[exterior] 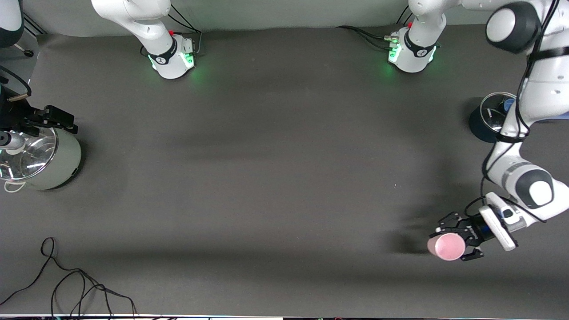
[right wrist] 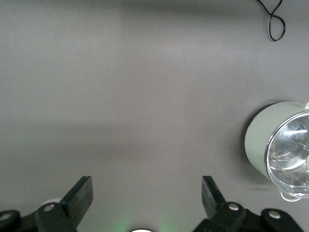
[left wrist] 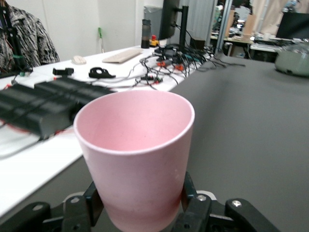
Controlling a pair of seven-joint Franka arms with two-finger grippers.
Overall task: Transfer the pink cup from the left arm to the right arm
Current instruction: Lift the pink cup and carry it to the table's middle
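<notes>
The pink cup (exterior: 446, 246) is held upright, mouth up, over the table near the left arm's end and the front edge. My left gripper (exterior: 454, 242) is shut on its lower body, with a black finger on each side. In the left wrist view the pink cup (left wrist: 137, 145) stands between the fingers (left wrist: 94, 200) of the left gripper (left wrist: 141, 198), and its inside looks empty. My right gripper (exterior: 55, 120) hangs over bare table beside a pale-green pot at the right arm's end. In the right wrist view the right gripper (right wrist: 147, 198) is open with only bare table between its fingers.
The pale-green pot (exterior: 58, 164) with a clear glass lid stands at the right arm's end, and shows too in the right wrist view (right wrist: 260, 140). A dark round container (exterior: 482, 124) sits under the left arm. A loose black cable (exterior: 66, 284) lies near the front edge.
</notes>
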